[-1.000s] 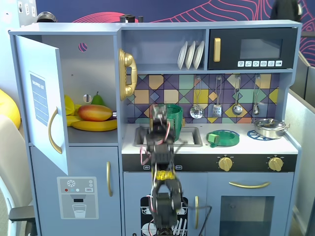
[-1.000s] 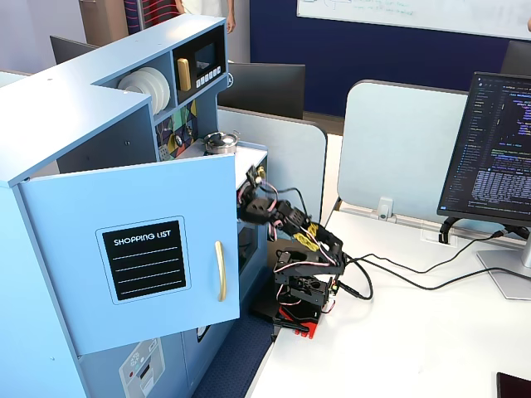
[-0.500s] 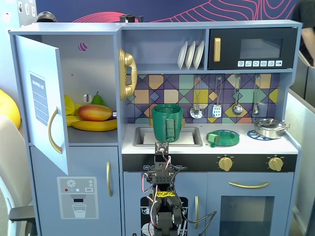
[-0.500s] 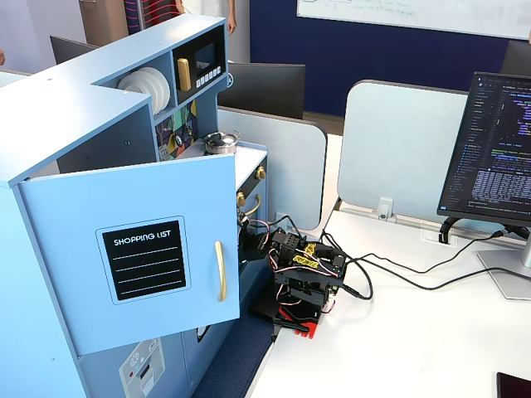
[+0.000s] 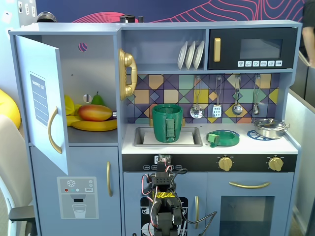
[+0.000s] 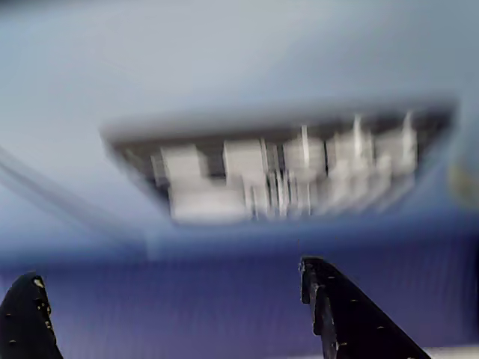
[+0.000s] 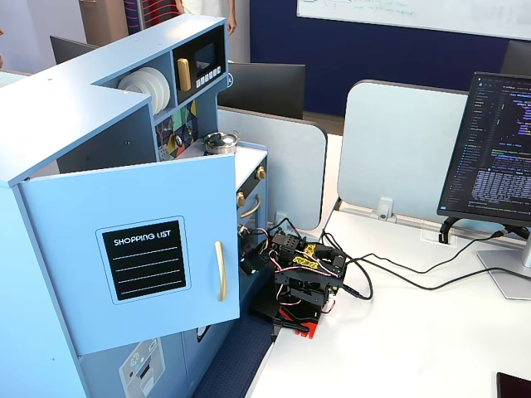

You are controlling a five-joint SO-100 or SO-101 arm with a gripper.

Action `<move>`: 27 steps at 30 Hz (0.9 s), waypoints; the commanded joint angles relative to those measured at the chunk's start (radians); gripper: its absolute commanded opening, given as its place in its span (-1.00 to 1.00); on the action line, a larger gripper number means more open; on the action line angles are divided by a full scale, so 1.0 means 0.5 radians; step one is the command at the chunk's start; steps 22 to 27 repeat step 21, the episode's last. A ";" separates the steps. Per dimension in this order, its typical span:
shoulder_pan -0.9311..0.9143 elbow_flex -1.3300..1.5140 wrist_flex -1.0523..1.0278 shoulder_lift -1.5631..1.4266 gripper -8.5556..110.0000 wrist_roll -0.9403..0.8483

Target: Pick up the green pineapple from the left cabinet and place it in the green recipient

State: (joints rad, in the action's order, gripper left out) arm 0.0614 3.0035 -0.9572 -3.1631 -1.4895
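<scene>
Green recipient (image 5: 167, 123) stands in sink, above folded pincer (image 5: 158, 160).

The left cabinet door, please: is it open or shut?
Open: the door is swung outward, showing fruit on the shelf inside.

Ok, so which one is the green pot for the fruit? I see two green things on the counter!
In a fixed view, find the toy kitchen's white counter under the colourful tiled wall. The green recipient stands in the sink in the middle. It is tall and dark green with a ribbed strap handle, unlike the flat green ring dish to its right.
</scene>
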 commanded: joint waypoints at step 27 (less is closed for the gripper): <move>0.046 -0.012 -1.114 -0.028 -0.51 0.215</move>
